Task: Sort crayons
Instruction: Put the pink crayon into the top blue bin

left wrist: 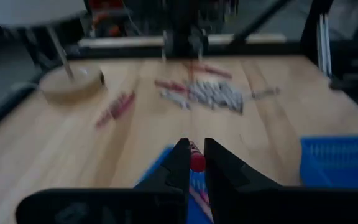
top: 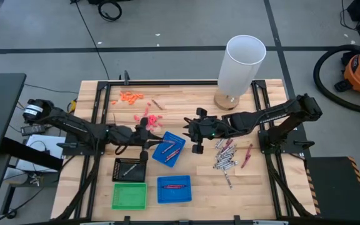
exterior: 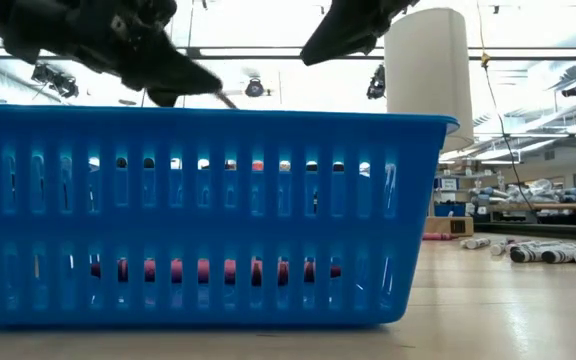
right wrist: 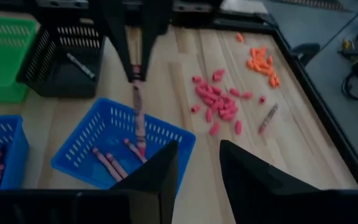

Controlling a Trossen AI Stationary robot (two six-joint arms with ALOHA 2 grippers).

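My left gripper (right wrist: 137,70) is shut on a maroon crayon (right wrist: 138,115) over the slanted blue tray (top: 169,150), which holds a few more red crayons (right wrist: 107,163). My right gripper (right wrist: 197,167) stands open with nothing between its fingers, just right of that tray and above the table (top: 191,130). A heap of grey crayons (top: 225,157) lies on the table below the right arm, with a red one (top: 247,155) beside it. In the low view both grippers show dark above a blue basket (exterior: 198,220). My left gripper pinches one end of the maroon crayon (left wrist: 196,162) between its two fingers. The fingers come from the table's left, slanting a little downward, and the crayon runs on ahead of them. Its free end (right wrist: 141,148) points down into the blue tray; whether it touches the tray I cannot tell.
A black tray (top: 130,169) with one grey crayon, a green tray (top: 130,195) and a second blue tray (top: 174,189) with red crayons stand near the front. Pink bits (top: 150,120) and orange bits (top: 131,97) lie at the back. A tall white cylinder (top: 242,62) stands far right.
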